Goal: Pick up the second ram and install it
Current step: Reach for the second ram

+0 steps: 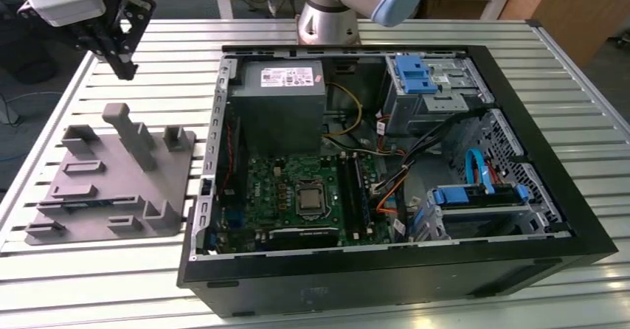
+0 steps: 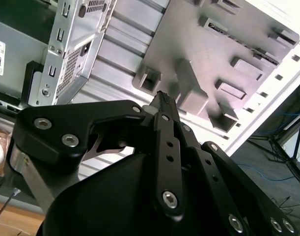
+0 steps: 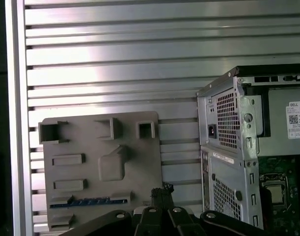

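The second ram [image 3: 88, 201] is a dark narrow stick with blue marks, lying flat in a slot near one edge of the grey fixture [image 3: 103, 162]. In the exterior view the ram [image 1: 84, 203] sits on the fixture [image 1: 108, 181] at the exterior view's left. My gripper [image 1: 126, 71] hangs above the table beyond the fixture's far end, well above the ram and apart from it. Both wrist views show the black fingers pressed together, in the first [image 3: 162, 191] and in the second [image 2: 161, 100], with nothing between them. The ram's dark strip [image 2: 260, 51] is also in the second wrist view.
An open black computer case [image 1: 394, 281] lies on the slatted metal table [image 1: 99, 285], to the exterior view's right of the fixture. Inside are the green motherboard [image 1: 285, 196], a grey power supply [image 1: 280, 93] and blue drive brackets [image 1: 414, 74]. Upright posts [image 1: 133, 133] rise from the fixture.
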You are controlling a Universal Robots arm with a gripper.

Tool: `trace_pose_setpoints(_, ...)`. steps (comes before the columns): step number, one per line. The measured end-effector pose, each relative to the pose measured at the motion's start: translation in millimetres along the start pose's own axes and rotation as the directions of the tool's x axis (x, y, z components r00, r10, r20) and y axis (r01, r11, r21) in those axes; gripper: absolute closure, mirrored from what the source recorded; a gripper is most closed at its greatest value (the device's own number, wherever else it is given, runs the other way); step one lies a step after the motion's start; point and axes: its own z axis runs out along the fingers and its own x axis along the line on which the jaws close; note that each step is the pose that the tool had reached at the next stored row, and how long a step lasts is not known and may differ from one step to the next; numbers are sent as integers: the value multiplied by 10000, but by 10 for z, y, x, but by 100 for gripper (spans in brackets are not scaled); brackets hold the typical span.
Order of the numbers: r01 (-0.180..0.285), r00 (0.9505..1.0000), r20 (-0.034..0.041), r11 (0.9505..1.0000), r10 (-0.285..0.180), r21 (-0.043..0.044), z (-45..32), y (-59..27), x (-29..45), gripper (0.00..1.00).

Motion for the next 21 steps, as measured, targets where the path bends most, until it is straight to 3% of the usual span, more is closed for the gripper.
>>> trace_pose_setpoints(21,2,10000,0,10000,-2,0,117,-87,281,90)
